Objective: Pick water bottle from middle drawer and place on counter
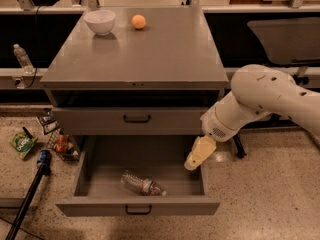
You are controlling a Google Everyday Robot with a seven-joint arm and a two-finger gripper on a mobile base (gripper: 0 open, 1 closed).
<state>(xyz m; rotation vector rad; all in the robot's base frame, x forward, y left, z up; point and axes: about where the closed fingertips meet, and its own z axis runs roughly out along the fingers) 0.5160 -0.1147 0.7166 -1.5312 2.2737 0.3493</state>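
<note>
Two things on counter (165, 59): bowl (99, 22), orange (138, 21); claw (193, 162) over middle drawer (137, 205) side wall.

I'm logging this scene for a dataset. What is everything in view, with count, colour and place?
counter: one, grey, top of the cabinet
bowl: one, white, on the counter, back left
orange: one, orange, on the counter beside the bowl
closed drawer: one, grey, below the counter
middle drawer: one, grey, pulled open at the bottom
water bottle: one, clear with reddish label, lying in the middle drawer
second bottle: one, clear, standing on the ledge at left
packet: one, green, on the floor at left
pole: one, black with a blue band, lower left
arm: one, white, reaching in from the right
gripper: one, pale yellow, over the middle drawer's right side, apart from the water bottle
</note>
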